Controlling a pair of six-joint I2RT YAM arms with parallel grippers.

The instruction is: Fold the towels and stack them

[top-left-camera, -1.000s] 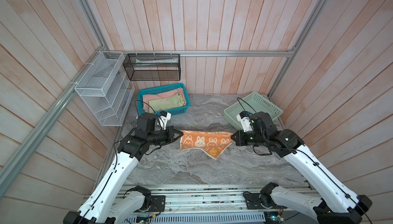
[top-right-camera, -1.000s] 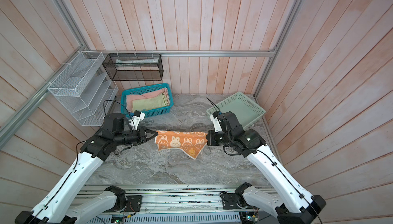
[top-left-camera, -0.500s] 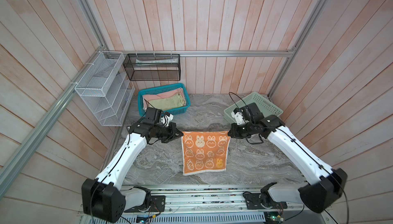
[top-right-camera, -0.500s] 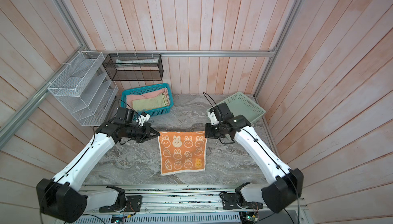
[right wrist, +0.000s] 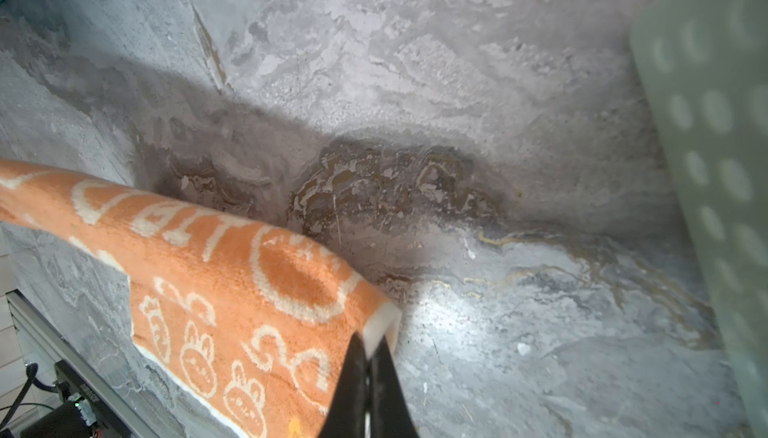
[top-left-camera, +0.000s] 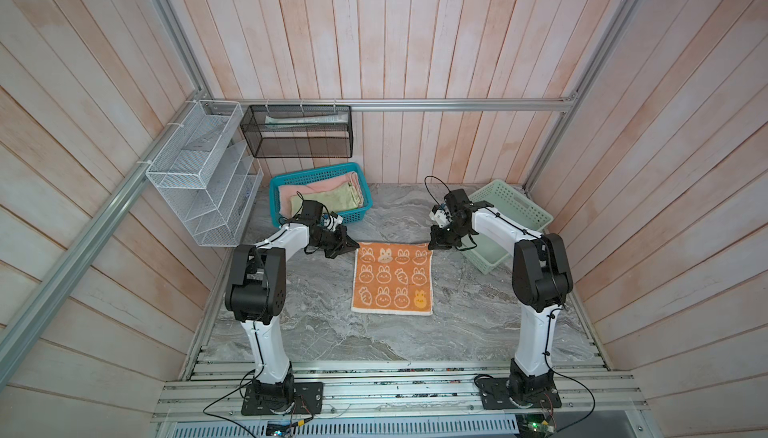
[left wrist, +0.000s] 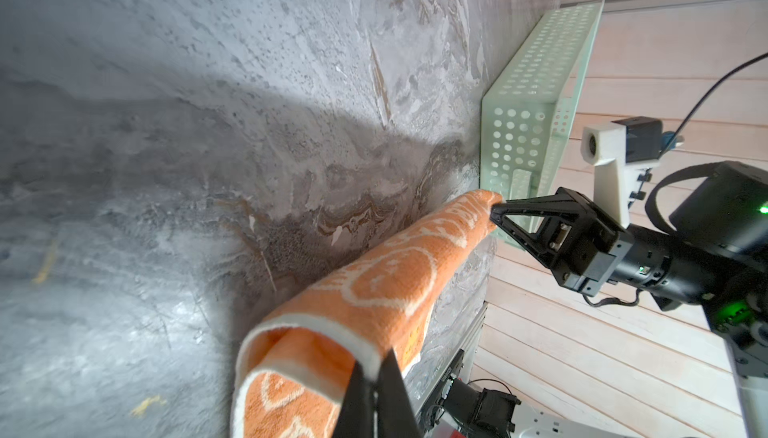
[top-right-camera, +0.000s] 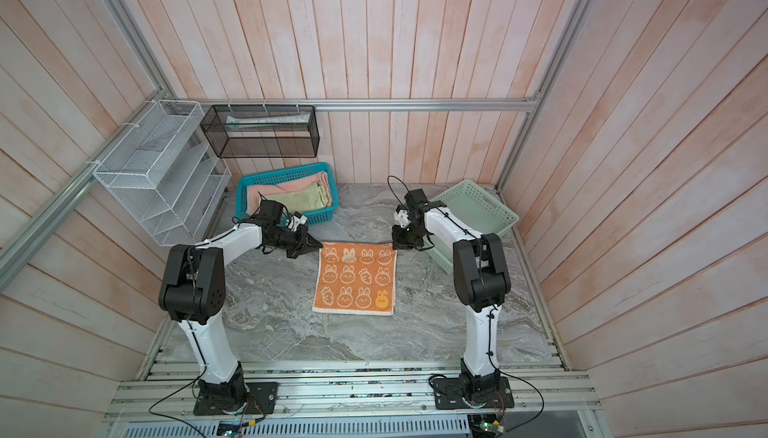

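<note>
On veined marble (top-left-camera: pixel 316 332), rectangular orange terry towel (top-left-camera: pixel 392 278)

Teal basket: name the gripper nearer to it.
Left. The left gripper sits just in front of the teal basket; the right gripper is far across, by the green tray.

Both top views are bright, evenly lit and sharp. The wrist views show a dark shadow behind the orange towel (left wrist: pixel 374 290). In the right wrist view, the green tray (right wrist: pixel 715 165) beside it is blurred.
</note>
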